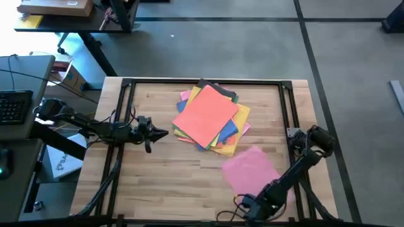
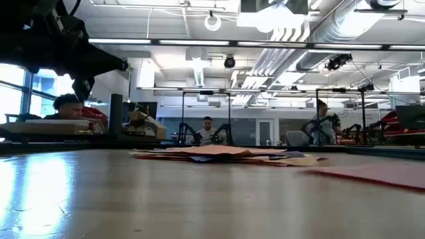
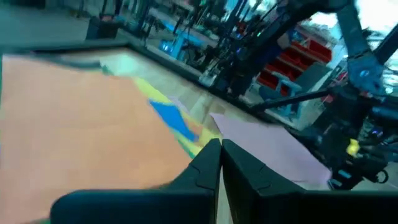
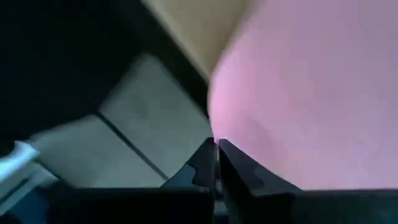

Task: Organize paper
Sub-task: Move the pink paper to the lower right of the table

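A loose stack of coloured paper (image 1: 210, 118) lies at the table's middle, an orange sheet (image 3: 81, 130) on top, with blue, yellow, green and pink edges fanning out beneath it. A single pink sheet (image 1: 251, 168) lies toward the near right. My left gripper (image 1: 163, 133) hovers shut just left of the stack, above the table and touching nothing. My right gripper (image 4: 216, 142) is at the table's near edge, shut at the pink sheet's near end. My right gripper pinches the pink sheet's edge (image 4: 225, 134) between the tips of its two shut fingers, at the sheet's near end by the table's near edge. Most of the sheet (image 2: 372, 174) still lies flat on the table.
A black metal frame (image 1: 126, 94) runs round the tabletop's left, far and right sides. Bare wood (image 1: 170, 183) lies at the near left. Beyond the table's left edge stand a desk with a keyboard (image 1: 14, 104) and boxes. People sit in the room behind.
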You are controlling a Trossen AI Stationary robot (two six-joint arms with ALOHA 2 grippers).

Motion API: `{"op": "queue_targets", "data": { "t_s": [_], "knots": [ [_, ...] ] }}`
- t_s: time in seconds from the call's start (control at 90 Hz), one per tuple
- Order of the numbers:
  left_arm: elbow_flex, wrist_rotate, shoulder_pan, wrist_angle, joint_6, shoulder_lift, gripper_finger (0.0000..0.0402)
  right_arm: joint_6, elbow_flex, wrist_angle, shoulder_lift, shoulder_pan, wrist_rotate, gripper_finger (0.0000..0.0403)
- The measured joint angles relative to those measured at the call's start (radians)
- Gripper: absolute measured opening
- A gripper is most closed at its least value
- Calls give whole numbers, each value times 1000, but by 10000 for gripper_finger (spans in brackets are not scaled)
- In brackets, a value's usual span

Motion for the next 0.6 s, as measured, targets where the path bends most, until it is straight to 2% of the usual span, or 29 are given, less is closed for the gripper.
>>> {"op": "queue_targets", "data": {
  "t_s": [0.1,0.2,0.422,0.6],
  "knots": [
    [0,-1,0,46,42,0,0,-47,0,7,0,-26,126,0],
    [4,-2,0,66,71,0,0,-97,0,-73,0,-49,193,0],
    [7,-2,0,69,73,0,0,-214,0,-170,1,-37,178,0],
    [7,-1,0,61,60,0,0,-196,0,-172,2,-15,198,0]
  ]
}}
